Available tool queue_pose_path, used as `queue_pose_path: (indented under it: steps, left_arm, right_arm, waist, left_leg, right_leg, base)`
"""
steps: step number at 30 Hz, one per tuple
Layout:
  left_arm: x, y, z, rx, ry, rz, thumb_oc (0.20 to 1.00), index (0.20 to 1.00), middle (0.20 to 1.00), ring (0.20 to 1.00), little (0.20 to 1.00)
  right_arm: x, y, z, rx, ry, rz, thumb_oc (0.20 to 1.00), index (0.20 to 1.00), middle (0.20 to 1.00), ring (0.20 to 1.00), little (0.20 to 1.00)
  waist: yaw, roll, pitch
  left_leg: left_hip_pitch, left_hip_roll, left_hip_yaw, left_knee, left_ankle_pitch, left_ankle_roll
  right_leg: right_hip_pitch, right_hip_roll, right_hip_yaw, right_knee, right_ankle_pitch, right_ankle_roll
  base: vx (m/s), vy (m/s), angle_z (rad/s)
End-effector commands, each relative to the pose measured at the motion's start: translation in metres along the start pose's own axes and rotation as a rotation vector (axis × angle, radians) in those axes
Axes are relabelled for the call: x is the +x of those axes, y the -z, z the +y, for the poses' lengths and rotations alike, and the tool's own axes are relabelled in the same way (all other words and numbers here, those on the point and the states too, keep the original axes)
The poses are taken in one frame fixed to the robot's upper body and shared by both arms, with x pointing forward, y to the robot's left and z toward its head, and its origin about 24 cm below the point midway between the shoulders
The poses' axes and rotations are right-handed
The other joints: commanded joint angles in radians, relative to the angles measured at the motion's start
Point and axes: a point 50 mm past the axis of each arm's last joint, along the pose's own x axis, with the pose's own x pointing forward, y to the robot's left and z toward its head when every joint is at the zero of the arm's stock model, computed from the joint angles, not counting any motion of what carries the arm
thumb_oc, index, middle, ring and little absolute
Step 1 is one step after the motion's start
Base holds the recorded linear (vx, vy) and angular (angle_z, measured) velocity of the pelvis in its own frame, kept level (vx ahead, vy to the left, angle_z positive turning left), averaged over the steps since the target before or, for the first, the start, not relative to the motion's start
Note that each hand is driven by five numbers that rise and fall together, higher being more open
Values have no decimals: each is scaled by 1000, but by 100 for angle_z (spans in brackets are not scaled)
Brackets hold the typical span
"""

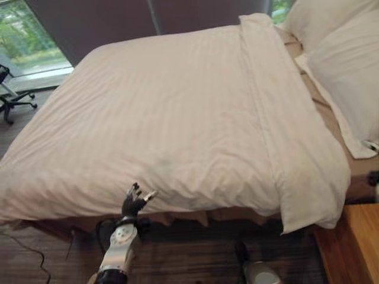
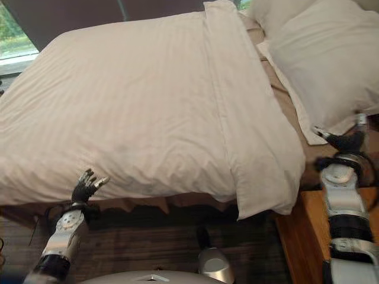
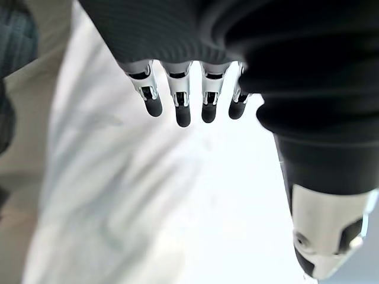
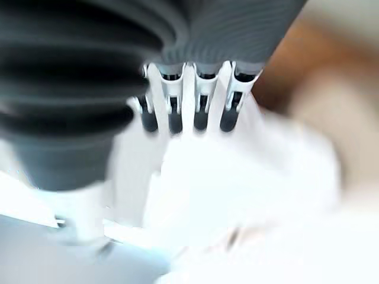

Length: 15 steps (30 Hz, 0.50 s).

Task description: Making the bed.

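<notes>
A white striped duvet [image 1: 177,118] lies spread over the bed [image 2: 308,154], its top edge folded back in a long band that runs across near the head end and hangs off the near corner. Two white pillows [image 2: 320,65] rest at the head, on the tan sheet that shows between them and the fold. The left hand [image 2: 87,188] is raised at the near edge of the duvet, fingers [image 3: 182,106] loosely spread and relaxed, holding nothing. The right hand [image 2: 343,141] sits by the near corner of the lower pillow, fingers straight and open, holding nothing; whether they touch it cannot be told. A wooden bedside table [image 2: 302,236] stands just below that hand. Off past the far left side, an office chair [image 1: 12,97] stands by a window [image 1: 29,35].
</notes>
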Motion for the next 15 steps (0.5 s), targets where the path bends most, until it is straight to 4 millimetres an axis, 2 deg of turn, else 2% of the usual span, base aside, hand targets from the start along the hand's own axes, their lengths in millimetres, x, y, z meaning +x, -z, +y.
queue_pose_path:
  steps: [1, 3, 6, 9, 11, 12, 13, 15]
  left_arm:
    - [9, -23, 15, 34, -16, -89, 1000, 1000, 1000, 1000, 1000]
    - [8, -21, 9, 17, 4, -89, 1000, 1000, 1000, 1000, 1000]
    - [14, -35, -5, -11, 24, -143, 1000, 1000, 1000, 1000, 1000]
    - [16, -41, -9, -30, 36, -170, 1000, 1000, 1000, 1000, 1000]
    - [15, -38, -7, -41, 39, -170, 1000, 1000, 1000, 1000, 1000]
    - [15, -39, -7, -41, 39, -171, 1000, 1000, 1000, 1000, 1000]
    - [12, -30, 0, -70, 21, -142, 1000, 1000, 1000, 1000, 1000]
    - [12, -18, 14, -115, -31, -88, 1000, 1000, 1000, 1000, 1000]
  right_arm:
    - [7, -32, 28, 507, -72, -106, 200, 200, 200, 200, 200]
    - [6, -42, 40, 614, -102, -131, 200, 200, 200, 200, 200]
    - [10, -62, 53, 699, -104, -188, 200, 200, 200, 200, 200]
    - [18, -55, 42, 709, -12, -164, 200, 200, 200, 200, 200]
    - [23, -43, 24, 740, 65, -133, 200, 200, 200, 200, 200]
    - [23, -43, 24, 741, 64, -133, 200, 200, 200, 200, 200]
    - [19, -19, 9, 784, 131, -73, 200, 200, 200, 200, 200]
    - [2, 29, -14, 798, 238, 59, 200, 200, 200, 200, 200]
  waist:
    - [12, -54, 26]
    - [21, -40, 41]
    - [32, -4, 102]
    - [22, 51, 126]
    - [7, 99, 132]
    - [8, 99, 131]
    - [-6, 136, 132]
    - [-28, 161, 123]
  left_leg:
    - [16, 29, -15, 12, -31, -56]
    - [6, 28, -22, 12, -26, -58]
    - [-55, 12, -44, 12, -6, -57]
    - [-105, -7, -49, 12, 5, -55]
    - [-125, -22, -53, 12, 4, -51]
    - [-129, -22, -52, 12, 9, -51]
    - [-135, -27, -52, 12, 3, -49]
    - [-139, -27, -48, 12, 2, -48]
  right_leg:
    - [78, -53, -12, 18, -170, 58]
    - [72, -55, -14, 18, -171, 58]
    - [19, -66, -13, 18, -152, 60]
    - [-24, -83, -13, 18, -142, 66]
    - [-41, -94, -17, 18, -148, 77]
    - [-45, -93, -16, 18, -143, 75]
    - [-47, -99, -20, 18, -157, 83]
    - [-55, -97, -19, 18, -159, 85]
  base:
    - [0, 0, 0]
    - [-71, -10, 6]
    - [-223, -17, 7]
    - [-122, 8, 17]
    - [-13, 47, 31]
    - [31, 101, 10]
    - [18, 85, 4]
    - [61, 104, 4]
